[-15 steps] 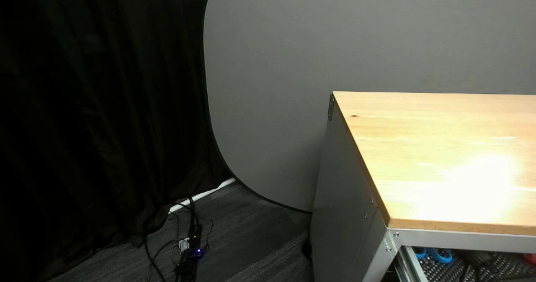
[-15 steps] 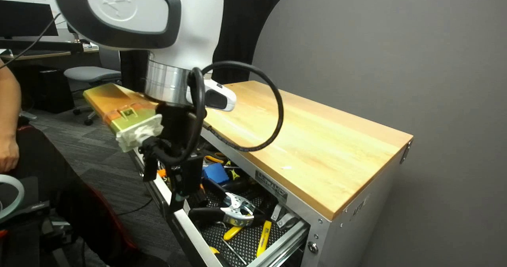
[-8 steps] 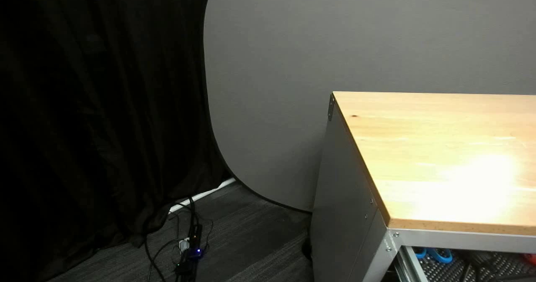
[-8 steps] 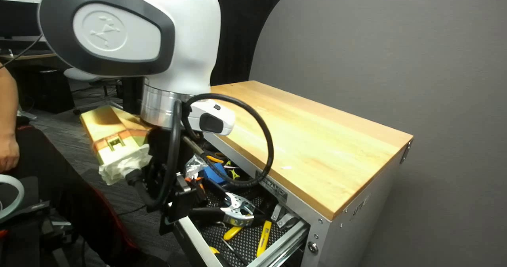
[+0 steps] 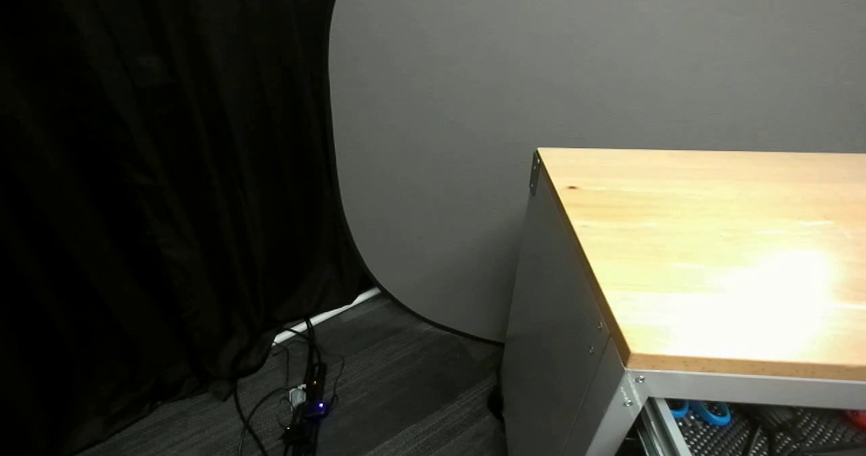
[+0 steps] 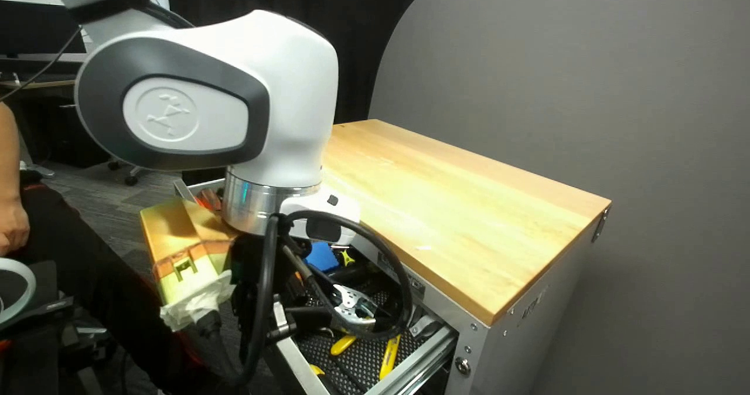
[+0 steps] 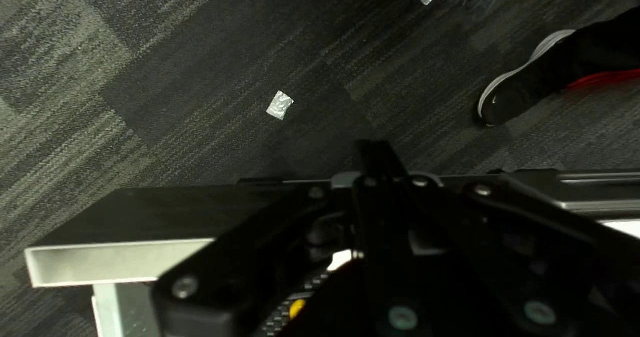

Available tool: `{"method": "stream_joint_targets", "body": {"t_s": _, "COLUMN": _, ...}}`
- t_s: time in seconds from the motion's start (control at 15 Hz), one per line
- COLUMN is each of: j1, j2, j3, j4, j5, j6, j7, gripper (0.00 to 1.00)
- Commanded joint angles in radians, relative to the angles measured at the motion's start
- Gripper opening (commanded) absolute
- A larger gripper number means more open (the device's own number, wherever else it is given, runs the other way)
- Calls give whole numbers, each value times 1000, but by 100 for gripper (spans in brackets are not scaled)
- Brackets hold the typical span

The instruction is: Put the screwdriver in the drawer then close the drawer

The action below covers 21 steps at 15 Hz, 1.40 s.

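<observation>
As seen in the wrist view, drawn narrowly together at the jaws, tips well above the carpet (image 7: 175,92), at the front edge of the open drawer (image 7: 115,262); contact with that edge not possible to judge. In an exterior view, sloped in from upper left, bent at a large grey-and-white joint (image 6: 184,113) of the robot arm (image 6: 299,84), then pointed straight down through a silver ring (image 6: 263,207). Beside the ring, yellow taped box (image 6: 193,248); in front, black cable (image 6: 265,289), hiding most of the jaws.

Clear only in the wrist view: silvery scrap (image 7: 280,105) on the carpet and, well apart to the right, white-soled dark shoe (image 7: 522,84). Clear only in an exterior view: blue looped handles (image 5: 709,419) just inside a side rail (image 5: 665,429) of the drawer.

Inside the drawer, front to back in an exterior view: yellow handle (image 6: 343,344) and yellow tool (image 6: 389,358), apart from each other on black textured liner (image 6: 366,363); black-gripped metal spring clamp (image 6: 351,298); blue block (image 6: 321,257) farther along. Past a black linkage (image 7: 240,262) in the wrist view, small yellow piece (image 7: 297,308), too cropped to identify. Cannot single out the screwdriver among the contents. Beyond, in both exterior views, wooden counter (image 6: 469,219) above the drawer; farthest back, grey backdrop (image 6: 556,90) and black curtain (image 5: 169,172).
</observation>
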Motion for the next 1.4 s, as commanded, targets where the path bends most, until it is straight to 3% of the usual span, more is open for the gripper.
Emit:
{"method": "stream_joint_targets", "body": {"t_s": 0.0, "j1": -13, "j2": 94, "j3": 15, "j4": 71, "j5": 51, "j6": 47, "j7": -31, "gripper": 8}}
{"method": "stream_joint_targets", "body": {"t_s": 0.67, "j1": -14, "j2": 245, "j3": 102, "j4": 268, "j5": 176, "j6": 66, "j7": -89, "gripper": 10}}
{"method": "stream_joint_targets", "body": {"t_s": 1.33, "j1": -25, "j2": 291, "j3": 170, "j4": 378, "j5": 188, "j6": 138, "j7": -112, "gripper": 10}}
